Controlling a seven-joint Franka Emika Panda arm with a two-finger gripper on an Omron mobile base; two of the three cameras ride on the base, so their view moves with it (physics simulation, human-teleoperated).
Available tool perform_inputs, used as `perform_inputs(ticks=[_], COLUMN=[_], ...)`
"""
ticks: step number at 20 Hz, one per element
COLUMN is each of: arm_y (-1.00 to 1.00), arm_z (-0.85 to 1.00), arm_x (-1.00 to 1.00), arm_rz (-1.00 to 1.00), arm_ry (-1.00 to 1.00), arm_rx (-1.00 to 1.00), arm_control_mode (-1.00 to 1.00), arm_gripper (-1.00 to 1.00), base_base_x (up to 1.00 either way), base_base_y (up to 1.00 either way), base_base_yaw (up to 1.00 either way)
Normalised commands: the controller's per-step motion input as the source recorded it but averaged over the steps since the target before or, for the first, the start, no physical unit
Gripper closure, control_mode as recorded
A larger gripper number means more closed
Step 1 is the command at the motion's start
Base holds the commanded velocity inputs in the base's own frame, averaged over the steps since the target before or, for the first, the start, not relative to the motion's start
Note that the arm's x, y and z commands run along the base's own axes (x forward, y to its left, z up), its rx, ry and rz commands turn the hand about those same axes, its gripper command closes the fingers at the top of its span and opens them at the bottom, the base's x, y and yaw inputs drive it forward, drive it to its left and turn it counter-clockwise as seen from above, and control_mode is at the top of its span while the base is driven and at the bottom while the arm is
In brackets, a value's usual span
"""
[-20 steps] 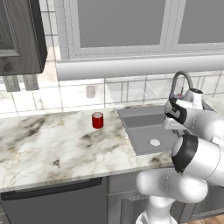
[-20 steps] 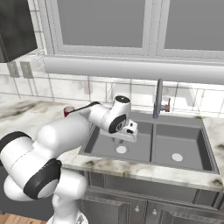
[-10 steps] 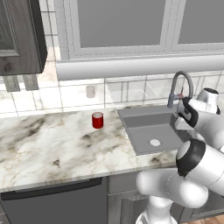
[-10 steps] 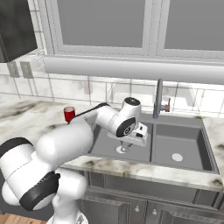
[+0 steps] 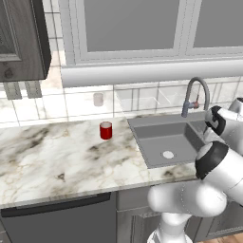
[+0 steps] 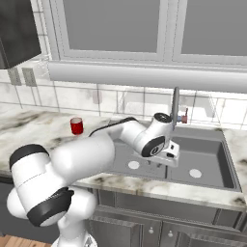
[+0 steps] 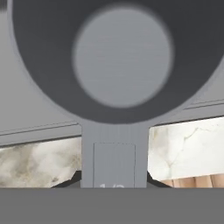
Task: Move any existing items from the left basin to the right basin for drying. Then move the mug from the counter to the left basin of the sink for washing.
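Tap [image 5: 196, 93] arches behind the sink [image 5: 167, 138] — mug [image 5: 106, 130] stands alone on open counter [image 5: 57, 163].

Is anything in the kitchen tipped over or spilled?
Nothing is spilled or tipped. The red mug stands upright on the counter. The grey cup is held by its handle over the sink, empty inside.

The mug [image 5: 106, 130] stands on the counter [image 5: 57, 161] — left of the sink [image 5: 163, 137], well apart.

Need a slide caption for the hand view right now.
Hand camera looking into the grey metal cup, its straight handle running down to the end effector, sink rim and marble counter beyond.
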Motion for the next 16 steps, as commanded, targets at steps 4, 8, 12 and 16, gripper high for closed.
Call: perform_inputs(ticks=[4, 8, 12, 16], arm_y=[-0.58, -0.38, -0.24, -0.22], arm_z=[0.05, -0.01, 0.00, 0.00], arm_x=[0.00, 0.00, 0.15, 0.40], arm_rz=[-0.03, -0.01, 0.00, 0.00], arm_ry=[0.00, 0.00, 0.00, 0.00], arm_rx=[0.00, 0.00, 0.00, 0.00], arm_control_mode=[-1.00, -1.00, -1.00, -1.00], arm_gripper=[1.00, 1.00, 1.00, 1.00], base_base_x=[0.00, 0.00, 0.00, 0.00], base_base_y=[0.00, 0.00, 0.00, 0.00], base_base_yaw=[0.00, 0.00, 0.00, 0.00])
